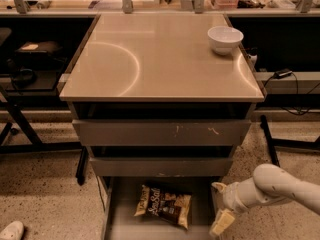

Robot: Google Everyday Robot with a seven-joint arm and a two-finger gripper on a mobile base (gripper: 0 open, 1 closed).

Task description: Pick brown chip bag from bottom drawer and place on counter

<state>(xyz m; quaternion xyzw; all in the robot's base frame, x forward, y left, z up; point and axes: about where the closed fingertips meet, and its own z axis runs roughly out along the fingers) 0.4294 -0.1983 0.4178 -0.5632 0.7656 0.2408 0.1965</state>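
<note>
Beneath the beige counter's front-right corner, the white gripper is being held wide, beside the crinkly brown chip bag.

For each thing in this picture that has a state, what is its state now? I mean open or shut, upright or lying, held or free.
bottom drawer: pulled out, open.
brown chip bag: lying flat on the drawer floor, free.
two upper drawers: pushed in.
white bowl: upright on the counter, back right corner.
gripper: open, empty, at the drawer's right edge, apart from the bag.
</note>
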